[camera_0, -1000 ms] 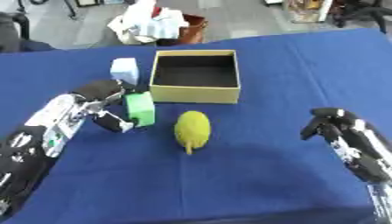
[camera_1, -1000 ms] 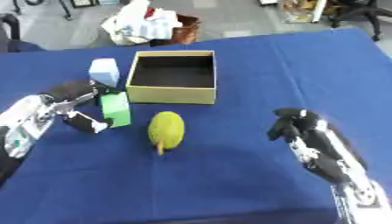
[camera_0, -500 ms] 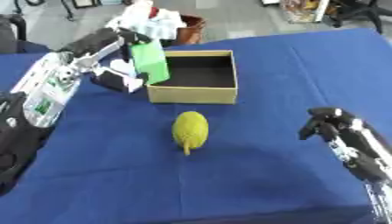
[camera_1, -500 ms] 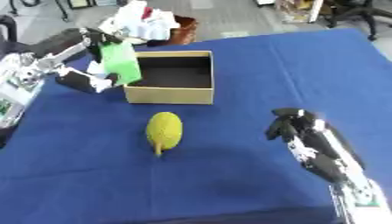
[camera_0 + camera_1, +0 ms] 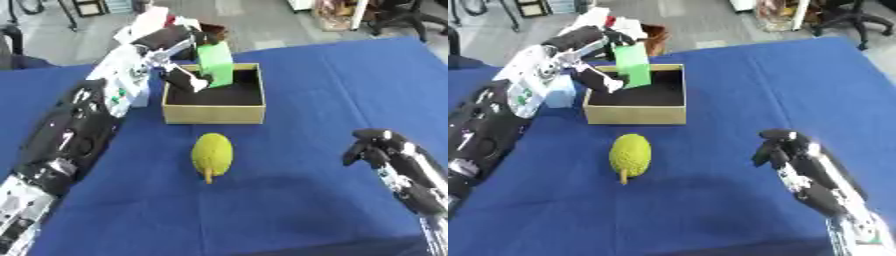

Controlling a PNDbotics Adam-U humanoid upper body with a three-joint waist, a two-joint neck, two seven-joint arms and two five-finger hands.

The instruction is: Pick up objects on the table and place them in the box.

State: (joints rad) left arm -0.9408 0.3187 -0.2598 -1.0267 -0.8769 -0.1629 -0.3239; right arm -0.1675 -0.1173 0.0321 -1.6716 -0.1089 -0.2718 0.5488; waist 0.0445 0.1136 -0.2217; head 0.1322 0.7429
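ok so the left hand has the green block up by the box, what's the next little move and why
Probably lower it a bit and let go. The left hand holds the green block over the open box, above its middle part, so it looks placed to drop inside. The yellow-green fruit lies on the blue table in front of the box, and the right hand idles at lower right.

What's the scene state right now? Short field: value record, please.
surface: blue table
box: open cardboard box, inside looks dark, nothing visible in it
left robot hand: shut on green block, held over the box's middle
right robot hand: idle at lower right, fingers curled, holding nothing
still on table: yellow-green bumpy fruit, in front of the box
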